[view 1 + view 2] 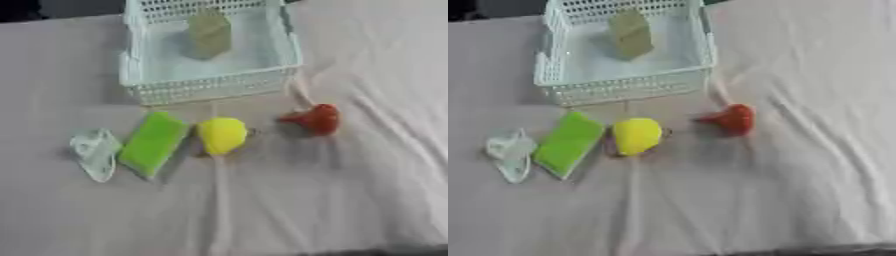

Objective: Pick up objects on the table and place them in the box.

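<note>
In the left eye view, a pale perforated plastic basket (210,82) is seen at the far side of a wrinkled white cloth (350,200), with an olive-green blocky thing (210,32) inside; in front are lined up a clear crinkly piece (94,152), a flat green rectangular pad (154,142), a rounded yellow object (222,135) and a red funnel-shaped one (317,119). The right eye view gives pretty much the same layout, just shifted left, so more bare cloth is shown on the right. Neither robot hand is caught in either view, so their state can't be told.

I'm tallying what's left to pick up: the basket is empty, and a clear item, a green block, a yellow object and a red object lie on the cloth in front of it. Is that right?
Not quite. The basket is not empty: the left eye view shows a pale olive object inside it. The rest holds: the clear item, green block, yellow object and red object lie on the cloth in front.
</note>
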Available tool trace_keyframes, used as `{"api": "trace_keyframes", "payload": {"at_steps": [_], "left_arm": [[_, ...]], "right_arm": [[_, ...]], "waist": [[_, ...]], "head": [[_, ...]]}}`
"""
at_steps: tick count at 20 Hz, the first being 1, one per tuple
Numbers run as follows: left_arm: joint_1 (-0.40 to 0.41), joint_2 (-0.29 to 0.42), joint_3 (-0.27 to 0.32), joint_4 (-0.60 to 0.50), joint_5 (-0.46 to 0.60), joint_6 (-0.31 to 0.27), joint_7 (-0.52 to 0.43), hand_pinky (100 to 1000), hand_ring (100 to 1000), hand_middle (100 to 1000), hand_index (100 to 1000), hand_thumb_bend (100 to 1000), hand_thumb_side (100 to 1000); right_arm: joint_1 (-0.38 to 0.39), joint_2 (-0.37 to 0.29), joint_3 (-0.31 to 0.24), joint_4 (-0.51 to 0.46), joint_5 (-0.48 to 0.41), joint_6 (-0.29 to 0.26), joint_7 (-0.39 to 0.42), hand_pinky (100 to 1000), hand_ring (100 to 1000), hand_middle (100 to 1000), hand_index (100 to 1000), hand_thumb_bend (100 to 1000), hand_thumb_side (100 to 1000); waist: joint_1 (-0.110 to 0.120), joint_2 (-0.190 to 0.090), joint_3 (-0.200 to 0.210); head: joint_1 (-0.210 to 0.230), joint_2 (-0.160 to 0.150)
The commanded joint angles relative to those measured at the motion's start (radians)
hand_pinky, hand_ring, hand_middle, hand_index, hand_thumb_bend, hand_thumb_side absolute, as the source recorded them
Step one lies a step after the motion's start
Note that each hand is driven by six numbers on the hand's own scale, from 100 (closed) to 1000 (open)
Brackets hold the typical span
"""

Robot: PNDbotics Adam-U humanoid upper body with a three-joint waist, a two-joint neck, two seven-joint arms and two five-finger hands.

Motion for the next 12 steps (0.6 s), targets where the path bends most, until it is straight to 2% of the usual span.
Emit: {"api": "trace_keyframes", "payload": {"at_steps": [1, 5, 11, 12], "left_arm": [[-0.014, 0.010, 0.012, -0.015, 0.008, 0.006, 0.004, 1000, 988, 951, 993, 155, 1000], [-0.017, 0.007, 0.009, -0.015, 0.010, 0.010, 0.001, 1000, 988, 952, 993, 155, 1000], [-0.029, 0.003, 0.002, -0.015, 0.019, 0.022, -0.007, 1000, 989, 952, 992, 158, 1000], [-0.033, 0.004, -0.001, -0.015, 0.021, 0.023, -0.009, 1000, 989, 952, 992, 158, 1000]], "right_arm": [[-0.016, -0.023, -0.012, -0.018, -0.020, -0.106, -0.105, 803, 884, 845, 894, 100, 1000], [-0.017, -0.045, -0.001, -0.018, -0.026, -0.102, -0.080, 804, 882, 837, 892, 100, 1000], [0.004, -0.162, 0.023, -0.018, -0.014, -0.062, -0.080, 795, 860, 824, 897, 100, 1000], [0.010, -0.200, 0.034, -0.018, -0.008, -0.051, -0.070, 800, 860, 831, 901, 114, 1000]], "waist": [[-0.001, -0.021, 0.002], [-0.003, -0.018, 0.003], [-0.012, -0.017, 0.007], [-0.014, -0.017, 0.009]], "head": [[0.006, 0.005], [-0.005, 0.005], [-0.037, 0.005], [-0.035, 0.005]]}}
